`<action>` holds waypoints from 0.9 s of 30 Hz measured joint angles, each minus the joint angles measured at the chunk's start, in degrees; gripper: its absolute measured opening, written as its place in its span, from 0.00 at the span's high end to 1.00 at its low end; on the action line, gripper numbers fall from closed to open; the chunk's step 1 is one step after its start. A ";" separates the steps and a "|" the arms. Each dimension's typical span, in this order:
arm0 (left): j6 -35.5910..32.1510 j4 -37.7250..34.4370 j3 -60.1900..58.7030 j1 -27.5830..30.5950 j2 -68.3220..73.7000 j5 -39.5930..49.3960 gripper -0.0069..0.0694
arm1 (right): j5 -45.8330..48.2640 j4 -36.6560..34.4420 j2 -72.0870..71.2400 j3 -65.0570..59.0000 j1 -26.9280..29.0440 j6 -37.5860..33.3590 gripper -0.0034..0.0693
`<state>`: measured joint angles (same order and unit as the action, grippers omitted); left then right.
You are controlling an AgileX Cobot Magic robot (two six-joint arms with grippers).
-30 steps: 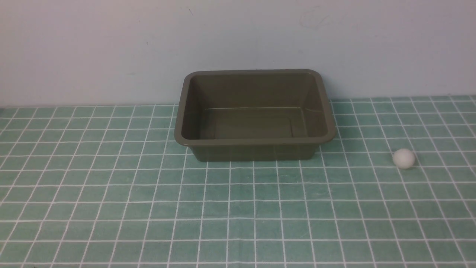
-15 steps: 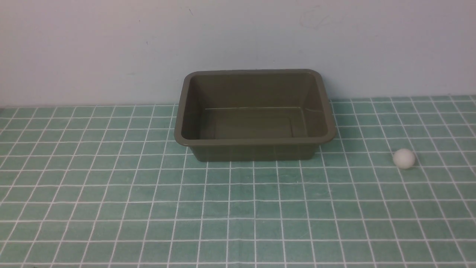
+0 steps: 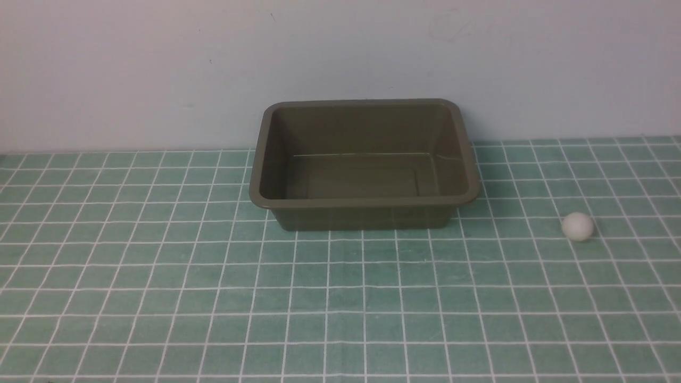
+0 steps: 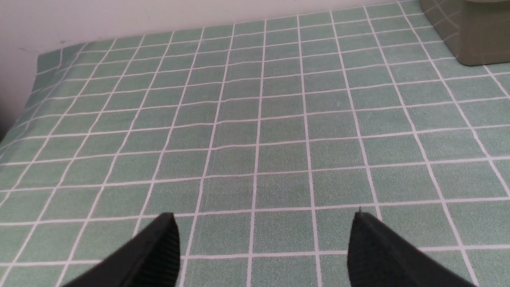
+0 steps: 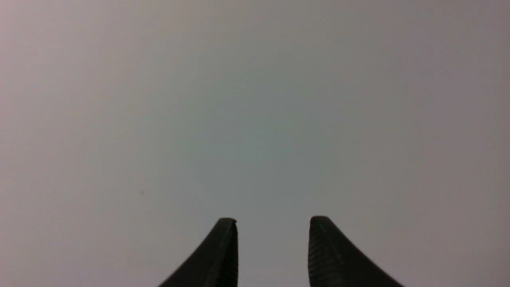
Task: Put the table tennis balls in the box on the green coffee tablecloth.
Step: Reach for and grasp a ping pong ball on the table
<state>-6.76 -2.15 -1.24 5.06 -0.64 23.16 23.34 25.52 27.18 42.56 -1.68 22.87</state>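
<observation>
Left gripper: the left gripper (image 4: 263, 239) has its two dark, blurred fingers spread wide, with cloth visible between them and nothing held.
Right gripper: the right gripper (image 5: 273, 219) has its fingers apart, with a narrower gap than the left one's, and nothing is between them.
Behind the right fingers: a plain pale surface, out of focus.
Ball: the one white ball (image 3: 578, 227) rests on the cloth, to the right of the box and apart from it, outside its walls.
Box: the olive-brown box (image 3: 367, 203) stands upright on the cloth, open side up, near the wall, with its inside bare.
Cloth: the green cloth (image 3: 340, 298) lies spread out, crossed by thin white lines forming squares.
Wall: a pale wall (image 3: 159, 69) rises behind the cloth, with a few small dark marks.
</observation>
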 joint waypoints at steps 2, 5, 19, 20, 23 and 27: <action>0.00 0.00 0.00 0.00 0.00 0.00 0.24 | 1.38 -2.58 5.11 1.98 0.00 -2.32 0.63; 0.00 0.00 0.00 0.00 0.00 0.00 0.24 | 4.47 -7.62 13.62 5.68 0.00 -7.21 0.63; 0.00 0.00 0.00 0.00 0.00 0.00 0.24 | 27.71 -28.51 54.29 32.40 0.00 -27.70 0.63; 0.00 0.00 0.00 0.00 0.00 0.00 0.24 | 29.22 -28.56 58.00 35.12 0.00 -28.22 0.63; 0.00 0.00 0.00 0.00 0.00 0.00 0.24 | 31.23 -28.56 62.56 38.36 0.00 -28.28 0.62; 0.00 0.00 0.00 0.00 0.00 0.00 0.24 | 34.65 -28.56 69.96 42.87 0.00 -28.43 0.56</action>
<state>-6.76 -2.15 -1.24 5.06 -0.64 23.16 57.99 -3.04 97.14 85.43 -1.68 -5.56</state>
